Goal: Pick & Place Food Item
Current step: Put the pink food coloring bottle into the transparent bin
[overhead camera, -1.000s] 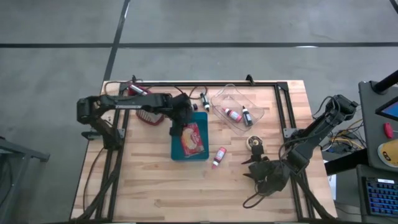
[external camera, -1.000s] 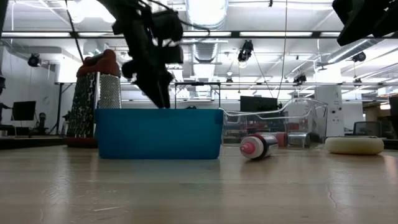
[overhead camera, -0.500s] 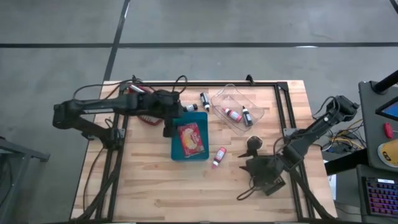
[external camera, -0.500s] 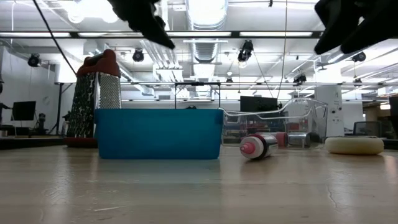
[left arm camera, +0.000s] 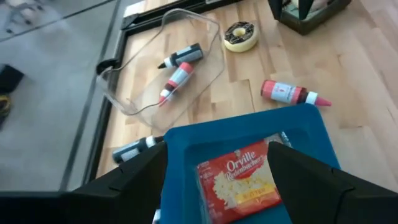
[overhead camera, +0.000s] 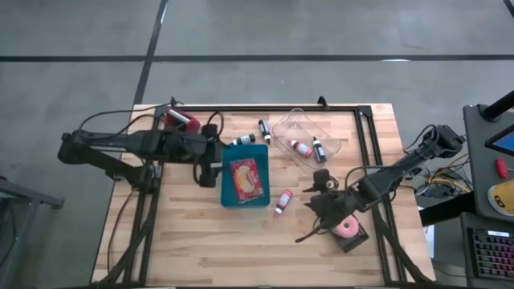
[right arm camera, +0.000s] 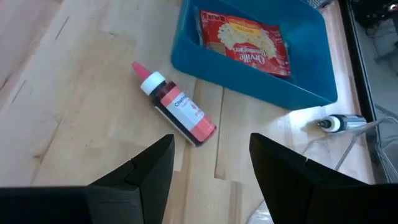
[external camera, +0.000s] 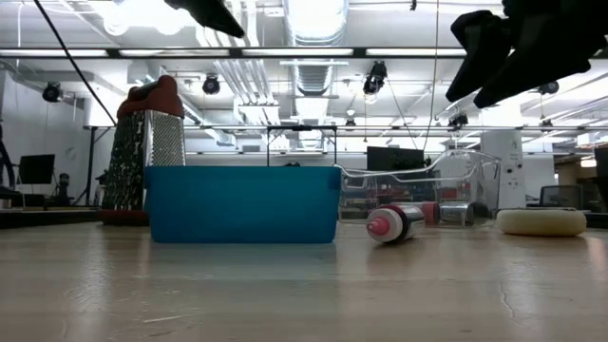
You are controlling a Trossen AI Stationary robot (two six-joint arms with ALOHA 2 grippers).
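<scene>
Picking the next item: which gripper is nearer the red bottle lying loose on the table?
Right. The right gripper hovers just beside the red bottle; the left gripper is beyond the blue bin, at its far side.

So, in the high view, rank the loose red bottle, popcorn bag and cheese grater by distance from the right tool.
From the right tool:
1. Loose red bottle, on the bare wood beside the bin.
2. Popcorn bag, inside the blue bin.
3. Cheese grater, far back-left corner.
</scene>
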